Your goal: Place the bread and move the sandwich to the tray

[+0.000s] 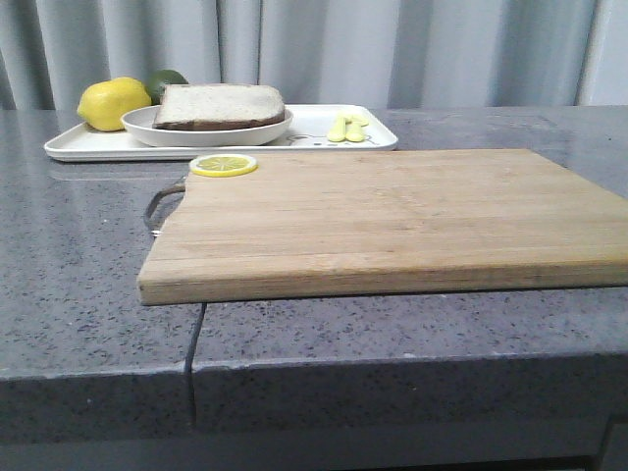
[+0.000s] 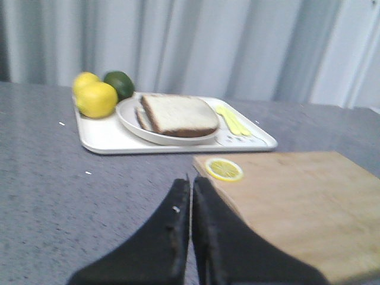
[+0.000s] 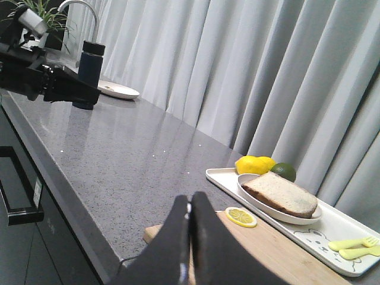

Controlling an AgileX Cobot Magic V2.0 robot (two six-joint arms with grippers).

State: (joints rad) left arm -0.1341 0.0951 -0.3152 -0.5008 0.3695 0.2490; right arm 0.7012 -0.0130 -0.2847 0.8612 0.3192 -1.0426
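Sandwich (image 1: 219, 106) on its dish (image 1: 206, 133) sits on the tray (image 1: 88, 145). Left hand (image 2: 191, 184) and right hand (image 3: 190, 202) both closed, empty. Judgement: task looks complete; withdraw clear of cutting board (image 1: 392, 221).

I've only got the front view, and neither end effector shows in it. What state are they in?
Observer: Both are shut. The left end effector and right end effector each show fingers pressed together, holding nothing.
Operator: I see one slice in the dish. Is that all?
Observer: No. The left wrist view shows a second slice under the top bread in the dish.
Operator: Just one lemon behind it?
Observer: Two, a nearer lemon and a farther lemon, beside a lime on the tray.
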